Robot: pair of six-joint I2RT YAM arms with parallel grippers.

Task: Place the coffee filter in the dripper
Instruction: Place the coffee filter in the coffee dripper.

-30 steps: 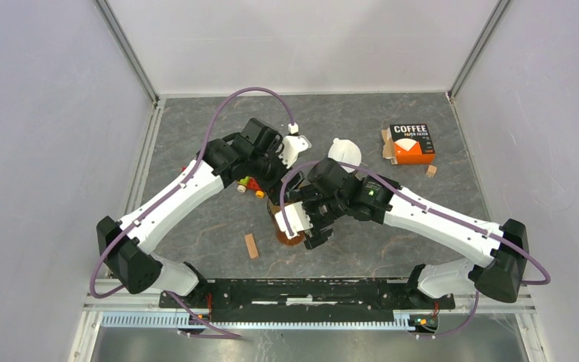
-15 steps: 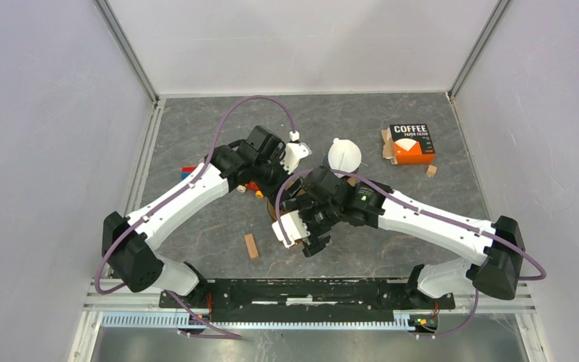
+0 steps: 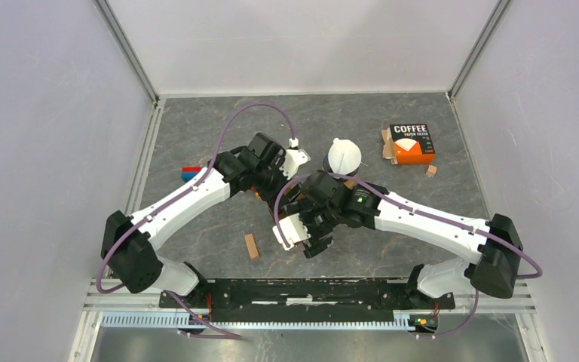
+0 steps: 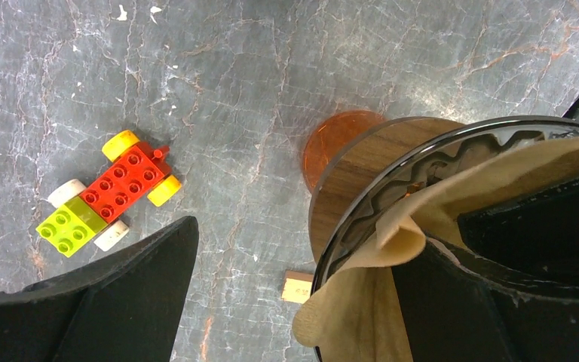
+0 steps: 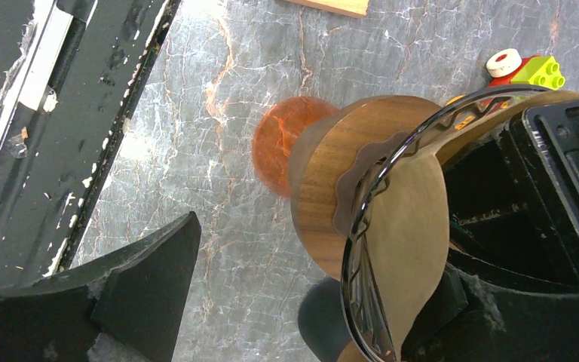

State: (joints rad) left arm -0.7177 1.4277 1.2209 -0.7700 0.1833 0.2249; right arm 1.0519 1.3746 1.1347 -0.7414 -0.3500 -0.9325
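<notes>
The dripper (image 4: 347, 181) is a glass cone with a ribbed rim in a wooden collar (image 5: 332, 173), standing on an orange-tinted base. The tan coffee filter (image 4: 362, 302) lies inside the cone, and one edge folds over the rim. My left gripper (image 4: 294, 241) is open. One of its fingers (image 4: 497, 302) sits inside the cone against the filter, and the other hangs over the floor. My right gripper (image 5: 320, 249) is open as well and straddles the rim beside the filter (image 5: 411, 226). From above, both grippers (image 3: 271, 177) (image 3: 305, 226) hide the dripper.
A Lego car (image 4: 105, 192) lies left of the dripper and a small wooden block (image 4: 298, 286) sits by its base. A white cone-shaped object (image 3: 344, 156), the coffee filter box (image 3: 411, 143), a wooden strip (image 3: 251, 245) and blue and red bricks (image 3: 191, 173) lie around.
Both wrists have moved lower over the dripper. Its brown base, which showed beneath the right gripper a second ago, is now covered in the top view.
</notes>
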